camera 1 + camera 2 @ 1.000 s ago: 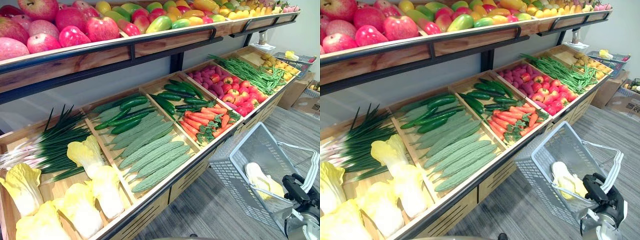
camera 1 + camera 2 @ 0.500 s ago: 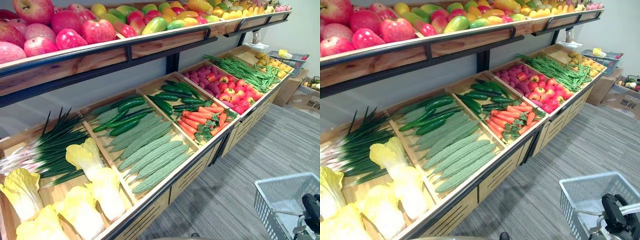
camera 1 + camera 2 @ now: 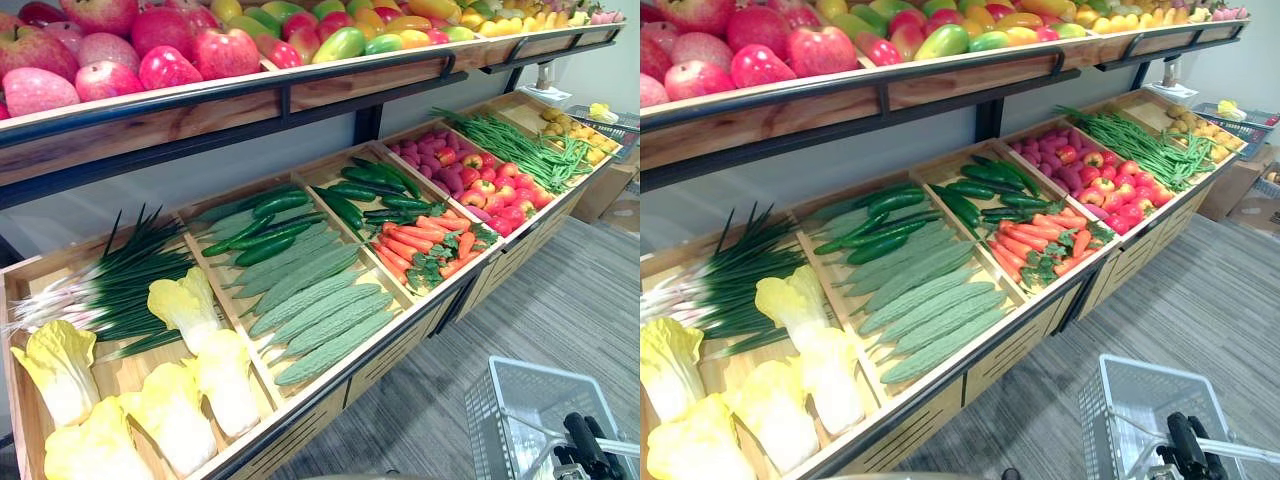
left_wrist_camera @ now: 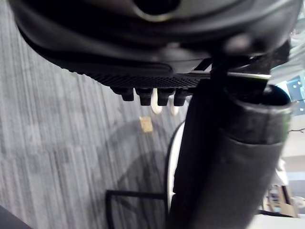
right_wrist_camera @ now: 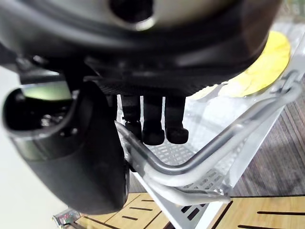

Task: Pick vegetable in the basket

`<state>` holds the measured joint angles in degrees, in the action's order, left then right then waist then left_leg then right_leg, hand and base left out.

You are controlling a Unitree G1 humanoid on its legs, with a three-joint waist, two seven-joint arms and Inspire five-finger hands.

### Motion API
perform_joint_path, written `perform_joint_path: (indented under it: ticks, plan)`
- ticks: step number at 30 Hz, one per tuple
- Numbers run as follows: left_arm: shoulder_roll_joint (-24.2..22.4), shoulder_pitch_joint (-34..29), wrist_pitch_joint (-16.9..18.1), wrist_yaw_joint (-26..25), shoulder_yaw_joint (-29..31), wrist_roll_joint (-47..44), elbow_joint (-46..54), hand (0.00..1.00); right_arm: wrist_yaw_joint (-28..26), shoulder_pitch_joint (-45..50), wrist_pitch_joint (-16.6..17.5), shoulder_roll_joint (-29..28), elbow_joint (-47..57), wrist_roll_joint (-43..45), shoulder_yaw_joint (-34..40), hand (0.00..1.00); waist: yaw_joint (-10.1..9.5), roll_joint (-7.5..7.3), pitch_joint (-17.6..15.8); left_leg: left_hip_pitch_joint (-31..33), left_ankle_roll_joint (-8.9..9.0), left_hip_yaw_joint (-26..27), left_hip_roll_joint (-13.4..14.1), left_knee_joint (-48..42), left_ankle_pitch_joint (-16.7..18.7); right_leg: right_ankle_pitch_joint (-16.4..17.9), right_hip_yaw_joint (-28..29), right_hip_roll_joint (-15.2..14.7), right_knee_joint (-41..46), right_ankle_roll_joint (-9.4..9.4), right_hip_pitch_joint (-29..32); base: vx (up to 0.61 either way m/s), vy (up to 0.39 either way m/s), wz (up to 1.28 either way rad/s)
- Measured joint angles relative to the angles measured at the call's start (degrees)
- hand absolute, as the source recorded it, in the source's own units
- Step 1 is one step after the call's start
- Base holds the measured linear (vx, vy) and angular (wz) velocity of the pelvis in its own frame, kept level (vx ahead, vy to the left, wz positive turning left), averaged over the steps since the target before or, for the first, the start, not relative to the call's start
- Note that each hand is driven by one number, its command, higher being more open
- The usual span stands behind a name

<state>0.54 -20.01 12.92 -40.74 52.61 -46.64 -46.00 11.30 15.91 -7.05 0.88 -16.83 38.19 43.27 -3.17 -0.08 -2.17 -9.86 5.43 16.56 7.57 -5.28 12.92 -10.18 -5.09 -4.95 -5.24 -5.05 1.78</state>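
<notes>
Right now R hand (image 5: 153, 119) is curling round the basket (image 3: 515, 395) handle (image 5: 209, 152) at near right; bitter gourds (image 3: 320, 320) are lying far-left of it, long axes running near-left to far-right. L hand (image 4: 152, 81) is hanging over floor (image 4: 57, 143), grip unclear; prob. the nearer arm.

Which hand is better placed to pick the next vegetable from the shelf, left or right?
Left. The right hand is curled round the basket handle, so it is busy. The left hand hangs over the floor, holding nothing, and the vegetable crates lie toward the robot's left.
</notes>
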Motion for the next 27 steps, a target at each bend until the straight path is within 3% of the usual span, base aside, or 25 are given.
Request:
perform_joint_path:
  ticks: [4, 5, 11, 12, 13, 14, 19, 24, 27]
  plan:
    - [-5.0, 1.9, -2.5, 0.6, -0.9, 0.0, -2.9, 1.00, -1.7, -1.6, -1.2, 0.0, -0.3, -0.5, 0.0, 0.00, -0.25, -1.42, 0.0, -0.4, -0.08, -0.4, -0.6, 0.6, 0.0, 0.4, -0.7, -0.5, 0.0, -0.44, -0.4, 0.04, 0.027, 0.09]
    - [-5.3, 2.8, -4.6, 0.7, -5.2, 0.0, -3.5, 1.00, -2.6, -2.7, -1.3, 0.4, -0.4, -0.5, 0.0, 0.00, -0.09, -1.32, -0.1, -1.2, -0.08, -0.8, -0.6, 1.3, 0.0, 1.1, -1.2, -0.4, 0.0, -0.46, -1.0, 0.06, 0.011, 0.10]
    - [-4.8, 3.6, -10.4, 0.0, -6.6, -0.1, -0.2, 1.00, -3.7, -4.2, -4.2, 4.6, -0.4, -2.4, -0.1, 0.00, 0.25, 1.26, -0.4, -1.4, -0.08, -0.5, -1.1, 0.7, 0.0, 1.4, -0.7, -0.9, 0.0, -0.81, -1.1, 0.02, 0.001, -0.03]
    - [-4.0, 3.9, -14.4, 0.7, -6.3, -1.2, 0.7, 1.00, -4.5, -4.3, -6.1, 5.9, -0.4, -3.0, -0.1, 0.00, 0.24, 1.39, -0.4, -1.5, -0.08, -0.1, -1.0, 0.0, 0.0, 1.4, -0.3, -0.8, 0.0, -0.81, -1.0, 0.01, -0.018, -0.12]
    - [-3.6, 3.8, -15.7, 1.3, -6.2, -1.8, 0.9, 1.00, -5.0, -4.3, -6.8, 6.3, -0.4, -3.2, -0.1, 0.00, 0.25, 1.40, -0.5, -1.5, -0.09, 0.0, -0.9, -0.3, 0.0, 1.4, 0.0, -0.7, 0.0, -0.80, -1.0, -0.16, -0.053, -0.12]
    - [-0.8, 1.3, -22.7, 25.0, -9.9, 5.6, 0.8, 1.00, -9.8, -3.7, -7.6, 8.9, -2.8, -5.2, -1.2, 0.00, 0.30, 1.30, -0.8, -1.1, 0.14, 0.3, -0.4, 0.3, 0.2, 1.0, 0.2, -0.1, -0.3, -0.22, -0.6, -0.22, -0.057, -0.09]
    - [0.9, 0.3, -23.7, 28.5, -14.7, 7.3, 0.7, 1.00, -10.8, -3.7, -7.6, 8.9, -4.9, -6.7, -2.1, 0.00, 0.31, 1.54, -1.5, -1.2, 0.51, 1.3, 0.2, 0.2, 0.4, 0.4, 0.8, 0.3, -0.2, 0.19, -0.4, -0.10, -0.029, -0.10]
    - [0.3, 0.6, -22.9, 37.8, -32.1, 11.5, 0.6, 1.00, -11.7, -3.7, -7.5, 8.8, -7.7, -7.0, -8.2, 0.00, 0.81, 3.56, -2.1, -1.9, 1.18, 3.6, 0.9, 0.0, 0.5, -0.1, 3.4, 1.7, 0.0, 0.13, 0.5, 0.02, -0.007, -0.25]
    - [-1.4, 2.5, -21.2, 38.6, -36.4, 12.4, -1.2, 1.00, -13.0, -4.0, -7.6, 8.2, -10.4, -7.4, -11.1, 0.00, 1.17, 3.67, -2.1, -2.6, 1.35, 4.5, 0.9, -0.1, 0.5, -0.1, 4.4, 2.3, 0.0, 0.29, 0.4, 0.01, -0.002, -0.24]
